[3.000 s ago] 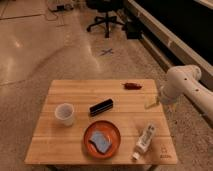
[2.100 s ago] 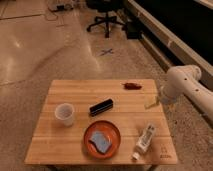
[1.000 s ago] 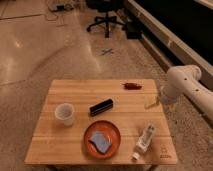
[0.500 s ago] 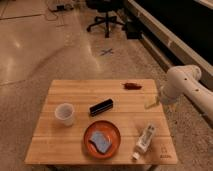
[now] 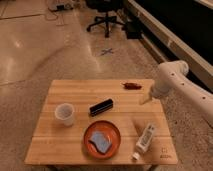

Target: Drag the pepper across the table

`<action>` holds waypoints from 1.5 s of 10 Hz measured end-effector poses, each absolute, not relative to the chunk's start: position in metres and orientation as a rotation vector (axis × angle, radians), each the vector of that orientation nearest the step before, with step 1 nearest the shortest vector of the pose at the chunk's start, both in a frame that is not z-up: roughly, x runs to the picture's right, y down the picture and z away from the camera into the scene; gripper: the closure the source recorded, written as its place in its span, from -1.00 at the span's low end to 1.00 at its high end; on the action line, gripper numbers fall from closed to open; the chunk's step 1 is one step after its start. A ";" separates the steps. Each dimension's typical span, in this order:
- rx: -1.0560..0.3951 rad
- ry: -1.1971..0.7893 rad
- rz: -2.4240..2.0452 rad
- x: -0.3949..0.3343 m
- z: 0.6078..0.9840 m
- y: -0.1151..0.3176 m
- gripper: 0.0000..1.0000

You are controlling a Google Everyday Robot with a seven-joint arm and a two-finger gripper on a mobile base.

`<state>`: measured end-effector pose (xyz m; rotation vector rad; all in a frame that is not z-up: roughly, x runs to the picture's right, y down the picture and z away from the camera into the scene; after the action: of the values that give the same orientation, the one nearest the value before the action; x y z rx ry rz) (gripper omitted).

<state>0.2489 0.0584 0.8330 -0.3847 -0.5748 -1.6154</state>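
If you scan the wooden tabletop (image 5: 75,90) starting at the left, first up is a pale cup (image 5: 65,113) standing upright near the left edge. I honestly can't make out whether there's anything in it. A bit to the right and slightly farther back lies a black rectangular bar (image 5: 101,106), angled so its right end points toward the far side.

Near the front edge, roughly in the middle, there's an orange plate (image 5: 114,131) with a blue sponge-looking thing (image 5: 101,143) sitting in it, a little left of the plate's center. The plate is just in front of the bar, not touching it as far as I can see.

The pepper (image 5: 132,85) is way over at the far edge, right of center: small, dark red, lying flat on the wood, well apart from the plate and cup.

Further right, a white bottle (image 5: 144,139) lies on its side near the front right corner, cap end pointing toward the near edge.

The claw (image 5: 146,99) hangs off the white arm (image 5: 172,80) over the right side of the tabletop, just to the right of and nearer than the pepper, not touching it. I can't tell whether the claw is apart or together.
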 end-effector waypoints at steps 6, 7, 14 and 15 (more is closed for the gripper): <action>-0.250 -0.614 -1.835 0.200 0.886 0.004 -0.60; -0.220 -0.633 -1.875 0.189 0.894 -0.005 -0.60; -0.126 -0.681 -2.057 0.148 0.949 -0.030 -0.60; -0.110 -0.673 -2.072 0.144 0.959 -0.032 -0.60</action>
<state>0.1442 -0.0324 0.9585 -0.1101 -0.6727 -2.0724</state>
